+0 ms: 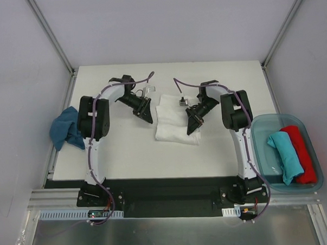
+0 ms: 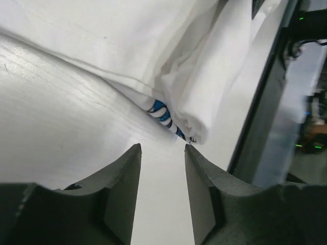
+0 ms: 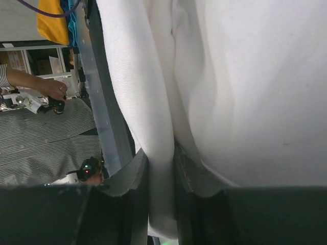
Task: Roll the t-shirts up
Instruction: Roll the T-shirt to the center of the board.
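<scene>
Right wrist: fingers [image 3: 130, 178] around white t-shirt [image 3: 245, 92]

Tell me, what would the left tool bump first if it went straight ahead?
Probably the white t-shirt: its folded edge lies just ahead of the left tool, which is open and holds nothing, though depth is unclear.

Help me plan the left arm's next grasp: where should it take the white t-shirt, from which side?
Likely the bunched corner fold of the white t-shirt, approached low from the left: that lip lies on the table facing the open left gripper, while the right gripper pinches the right edge.
</scene>
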Controlling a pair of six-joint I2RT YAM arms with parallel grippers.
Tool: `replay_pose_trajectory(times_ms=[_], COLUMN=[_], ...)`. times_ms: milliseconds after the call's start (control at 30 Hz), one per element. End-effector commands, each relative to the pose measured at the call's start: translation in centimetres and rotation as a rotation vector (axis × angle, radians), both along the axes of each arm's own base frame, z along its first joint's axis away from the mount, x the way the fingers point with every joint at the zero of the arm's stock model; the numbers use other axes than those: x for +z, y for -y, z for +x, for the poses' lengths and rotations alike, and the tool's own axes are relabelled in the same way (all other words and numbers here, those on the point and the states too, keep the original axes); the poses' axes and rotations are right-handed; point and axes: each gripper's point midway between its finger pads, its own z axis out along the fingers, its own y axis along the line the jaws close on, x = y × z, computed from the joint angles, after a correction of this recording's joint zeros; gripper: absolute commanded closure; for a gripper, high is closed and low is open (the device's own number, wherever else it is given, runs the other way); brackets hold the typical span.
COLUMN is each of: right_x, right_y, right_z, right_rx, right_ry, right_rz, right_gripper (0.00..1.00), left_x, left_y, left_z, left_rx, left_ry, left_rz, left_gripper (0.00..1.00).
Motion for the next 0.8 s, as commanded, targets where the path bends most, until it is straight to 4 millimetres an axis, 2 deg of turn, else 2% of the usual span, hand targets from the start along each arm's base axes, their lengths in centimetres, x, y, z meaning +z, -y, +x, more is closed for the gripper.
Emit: replay_pose_trajectory(times_ms=[0, 33, 67, 100, 133, 167, 200, 233, 267, 300, 333, 367, 467, 567, 600, 767], right_x=[0.0, -0.2, -0.7, -0.8, -0.9, -1.0, -1.0, -1.0, -1.2, -1.2, -1.1, -1.2, -1.0, -0.9, -0.9, -0.8], right_y=[3.3, 3.3, 3.3, 3.3, 3.3, 3.3, 3.3, 3.3, 3.3, 3.4, 3.3, 3.3, 3.3, 3.3, 3.3, 3.3], right_z=[-3.1, -3.2, -3.1, -3.2, -3.1, -3.1, -3.0, -3.0, -2.9, -2.9, -2.9, -2.8, -2.6, -2.5, -2.5, -2.5], right_rx=[0.109, 0.108, 0.103, 0.083, 0.077, 0.075, 0.066, 0.056, 0.052, 0.050, 0.048, 0.043, 0.028, 0.021, 0.021, 0.015], right_ry=[-0.203, -0.202, -0.193, -0.215, -0.215, -0.213, -0.220, -0.231, -0.227, -0.228, -0.228, -0.234, -0.245, -0.245, -0.245, -0.258], right_rz=[-0.234, -0.250, -0.266, -0.305, -0.316, -0.319, -0.318, -0.326, -0.326, -0.330, -0.330, -0.328, -0.309, -0.306, -0.306, -0.298], right_gripper=[0.82, 0.83, 0.84, 0.85, 0.85, 0.85, 0.85, 0.85, 0.84, 0.85, 0.85, 0.85, 0.85, 0.84, 0.84, 0.84], left_x=[6.1, 7.6, 6.4, 6.5, 8.0, 6.5, 5.5, 7.4, 5.0, 6.1, 6.6, 5.0, 4.7, 3.7, 3.2, 2.4], left_y=[-0.5, 0.0, -0.2, -0.1, 1.0, 0.8, 0.5, 1.7, 2.0, 2.6, 3.4, 4.1, 5.6, 6.6, 6.9, 8.0], left_z=[-0.9, -1.8, -3.2, -2.6, -3.9, -5.4, -5.4, -3.9, -6.4, -6.7, -6.1, -7.7, -7.7, -7.9, -7.8, -7.6], left_rx=[-0.147, -0.179, -0.199, -0.209, -0.255, -0.296, -0.326, -0.300, -0.358, -0.398, -0.394, -0.438, -0.489, -0.539, -0.552, -0.610], left_ry=[0.480, 0.560, 0.569, 0.670, 0.762, 0.776, 0.844, 1.023, 1.028, 1.150, 1.254, 1.277, 1.466, 1.525, 1.522, 1.549], left_rz=[0.051, 0.053, 0.067, 0.084, 0.061, 0.085, 0.167, 0.154, 0.150, 0.112, 0.097, 0.083, 0.054, 0.044, 0.047, 0.051], left_gripper=[0.59, 0.58, 0.53, 0.52, 0.52, 0.46, 0.01, 0.01, 0.01, 0.01, 0.01, 0.01, 0.01, 0.07, 0.12, 0.21])
